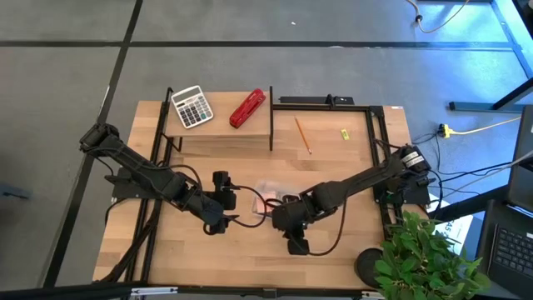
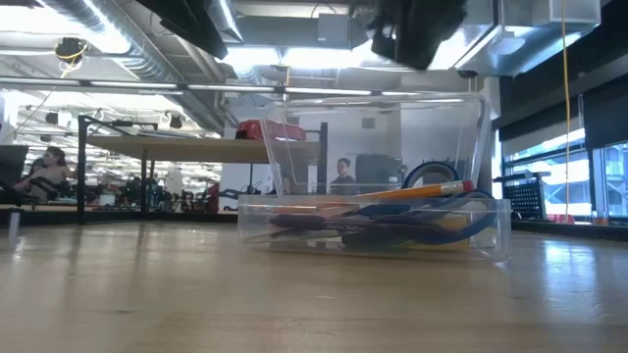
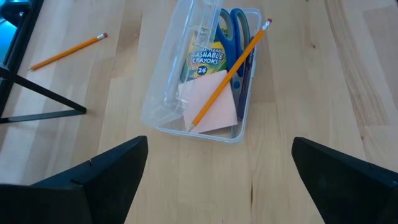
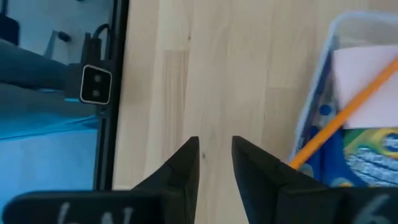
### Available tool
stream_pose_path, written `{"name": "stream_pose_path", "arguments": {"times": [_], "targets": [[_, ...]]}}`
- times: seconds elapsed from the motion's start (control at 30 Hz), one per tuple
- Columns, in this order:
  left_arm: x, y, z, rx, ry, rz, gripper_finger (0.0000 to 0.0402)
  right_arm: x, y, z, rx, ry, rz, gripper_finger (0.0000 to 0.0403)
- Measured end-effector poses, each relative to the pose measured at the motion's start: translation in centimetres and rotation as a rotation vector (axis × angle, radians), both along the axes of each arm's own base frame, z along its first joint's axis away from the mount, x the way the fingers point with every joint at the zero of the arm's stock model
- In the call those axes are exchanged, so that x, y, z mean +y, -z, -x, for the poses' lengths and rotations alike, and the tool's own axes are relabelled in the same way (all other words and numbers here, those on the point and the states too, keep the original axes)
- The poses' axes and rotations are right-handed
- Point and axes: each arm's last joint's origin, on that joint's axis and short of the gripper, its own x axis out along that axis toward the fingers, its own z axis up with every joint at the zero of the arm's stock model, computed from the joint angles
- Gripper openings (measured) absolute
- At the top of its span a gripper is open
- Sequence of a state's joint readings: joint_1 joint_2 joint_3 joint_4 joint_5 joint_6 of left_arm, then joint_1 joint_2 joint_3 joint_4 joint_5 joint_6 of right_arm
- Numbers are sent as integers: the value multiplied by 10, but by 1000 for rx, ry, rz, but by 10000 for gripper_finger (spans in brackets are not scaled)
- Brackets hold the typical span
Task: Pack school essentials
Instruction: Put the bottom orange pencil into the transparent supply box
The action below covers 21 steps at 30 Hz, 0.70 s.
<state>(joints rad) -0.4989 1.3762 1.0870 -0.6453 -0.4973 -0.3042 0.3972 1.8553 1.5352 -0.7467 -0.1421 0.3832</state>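
Centrally, clear case (image 1: pixel 271 196) lies between left end effector (image 1: pixel 223 202) and right end effector (image 1: pixel 287 218).

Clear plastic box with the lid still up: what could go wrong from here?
1. The pencil lies slanted, its eraser end over the clear plastic box rim; closing the lid may jam on it.
2. A second pencil is on the table, unpacked.
3. The right pincer hangs beside the box and might nudge it.

Bright, even ceiling light — soft shadows, blurred right wrist view.
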Motion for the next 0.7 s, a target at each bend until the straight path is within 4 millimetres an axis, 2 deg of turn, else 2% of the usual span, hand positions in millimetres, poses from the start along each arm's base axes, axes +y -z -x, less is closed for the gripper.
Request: {"name": "stream_pose_path", "arguments": {"times": [0.13, 0.3, 0.43, 0.5, 0.7], "targets": [[0, 0, 0, 1, 0, -1, 393, 14, -14, 6, -18, -20, 35, 97], [0, 0, 0, 1, 0, -1, 393, 36, -13, 21, -10, -54, 94, 97], [0, 0, 0, 1, 0, -1, 393, 42, -11, 27, -21, 17, 181, 97], [0, 0, 0, 1, 0, -1, 393, 43, -8, 27, -20, 62, 159, 97], [-2, 0, 1, 3, 14, -6, 393, 50, 22, 34, 3, 152, 103, 97]]}}
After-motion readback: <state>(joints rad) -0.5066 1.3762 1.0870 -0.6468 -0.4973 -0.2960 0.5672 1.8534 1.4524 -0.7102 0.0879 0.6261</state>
